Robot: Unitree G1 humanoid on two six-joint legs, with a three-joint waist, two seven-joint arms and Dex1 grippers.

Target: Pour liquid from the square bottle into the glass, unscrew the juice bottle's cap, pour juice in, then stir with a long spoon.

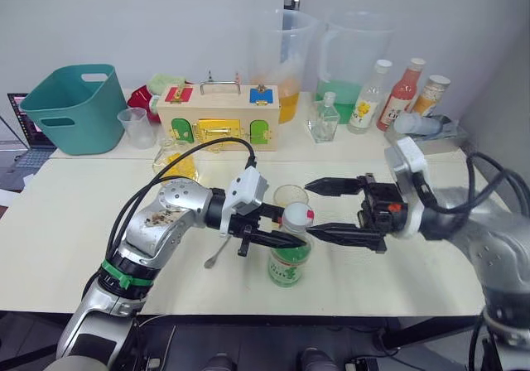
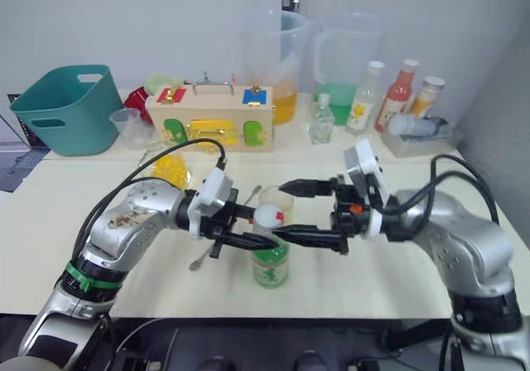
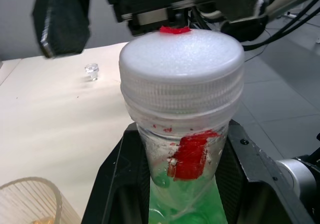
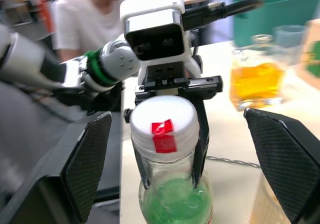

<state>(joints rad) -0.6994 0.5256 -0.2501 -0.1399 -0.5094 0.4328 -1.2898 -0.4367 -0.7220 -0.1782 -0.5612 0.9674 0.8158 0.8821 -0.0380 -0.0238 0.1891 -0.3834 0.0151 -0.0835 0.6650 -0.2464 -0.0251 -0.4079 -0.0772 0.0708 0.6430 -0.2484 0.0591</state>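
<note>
The juice bottle (image 1: 289,262) stands near the table's front edge, pale green juice (image 4: 176,196) inside and its white cap (image 1: 296,215) on, marked with red tape. My left gripper (image 1: 286,238) is shut on the bottle just below the cap. My right gripper (image 1: 310,209) is open, one finger on each side of the cap without touching it. Just behind stands the glass (image 1: 291,195), with a little yellow-orange liquid at its bottom. The square bottle (image 1: 176,161) sits further back left, its stopper (image 3: 91,70) lying on the table. The long spoon (image 1: 219,252) lies under my left wrist.
Along the back stand a teal tub (image 1: 74,106), a small plastic cup (image 1: 137,127), a wooden latch box (image 1: 217,118), two large pitchers (image 1: 286,56), a small colourless square bottle (image 1: 325,118) and three sauce bottles (image 1: 400,93). A person (image 4: 90,19) sits behind my left arm.
</note>
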